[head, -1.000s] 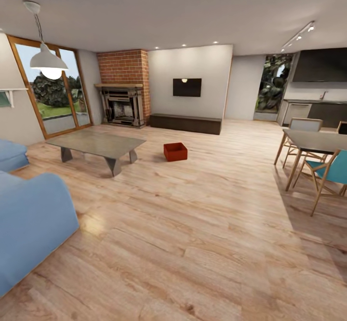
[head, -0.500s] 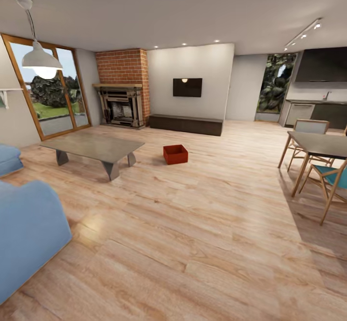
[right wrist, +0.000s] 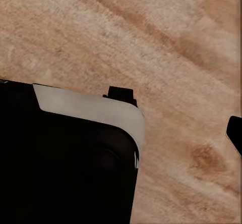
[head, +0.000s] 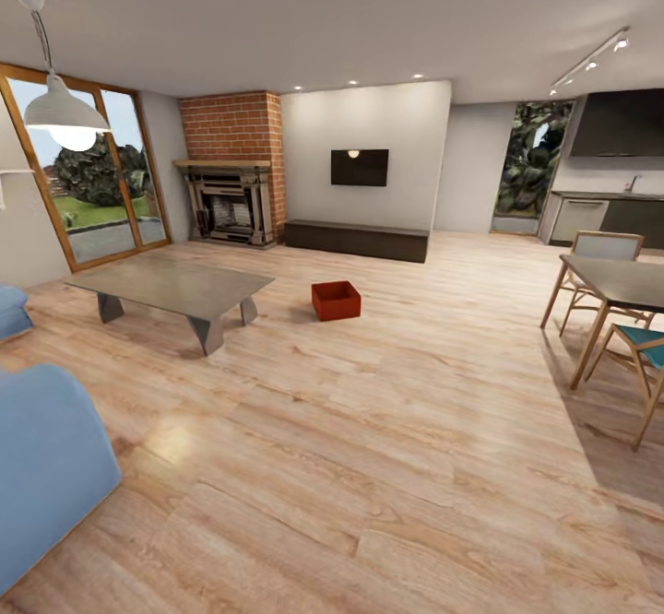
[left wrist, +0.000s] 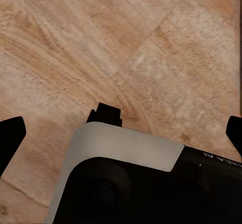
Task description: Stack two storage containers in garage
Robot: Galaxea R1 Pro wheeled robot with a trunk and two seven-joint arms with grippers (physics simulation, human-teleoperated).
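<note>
Head view: blue sofa point(head: 46, 466) nearest at left, then the low grey table point(head: 173, 284). Just beyond, a red-orange storage container point(head: 336, 301) sits upright on the plank floor point(head: 369, 430), turned slightly askew. Left gripper point(left wrist: 121, 128) points down at the planks, fingers wide apart; right gripper point(right wrist: 234, 133) likewise, spread unclear.
</note>
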